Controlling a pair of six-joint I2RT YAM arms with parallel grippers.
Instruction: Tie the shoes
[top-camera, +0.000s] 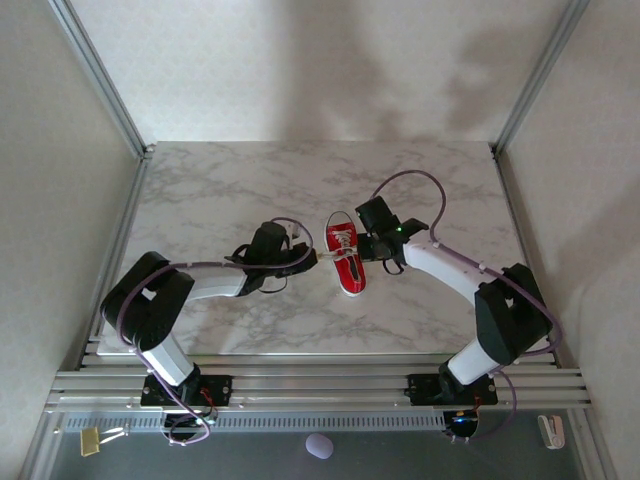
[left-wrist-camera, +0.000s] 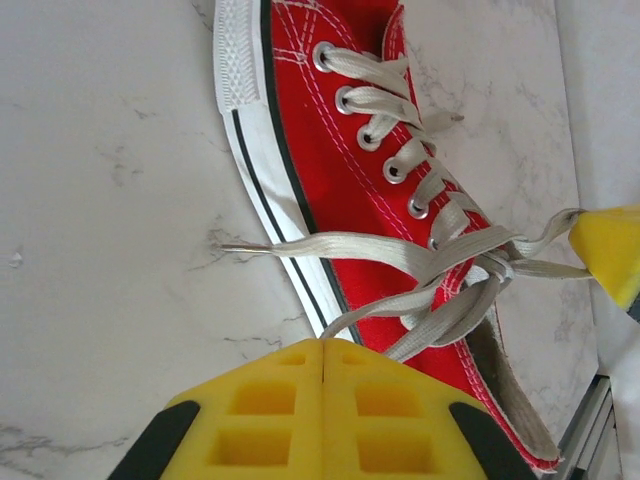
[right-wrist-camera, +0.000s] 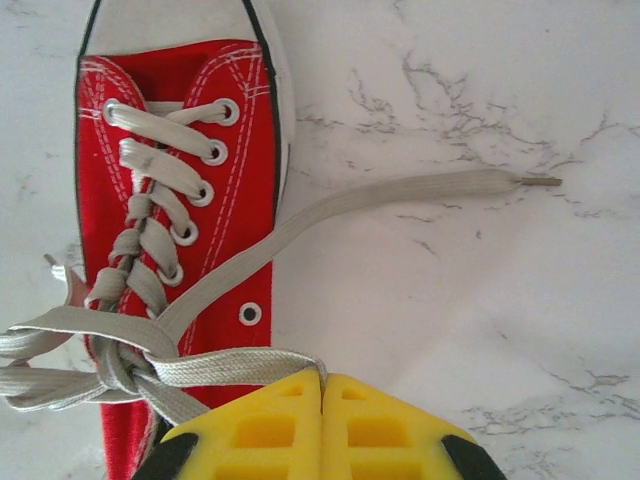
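Right wrist, sneaker (right-wrist-camera: 235, 250) heel hidden — laces (right-wrist-camera: 150, 160) knotted

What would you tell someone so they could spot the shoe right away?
Look at the middle of the marble table, between the left gripper and the right gripper. The shoe lies there: the only red thing, with a white toe cap and white laces.

Left claw (top-camera: 310, 258) and right claw (top-camera: 368, 250) hem shoe (top-camera: 346, 258) on both sides. Lace (right-wrist-camera: 400, 195) lies across desk (top-camera: 300, 175) beside it. Far desk open.
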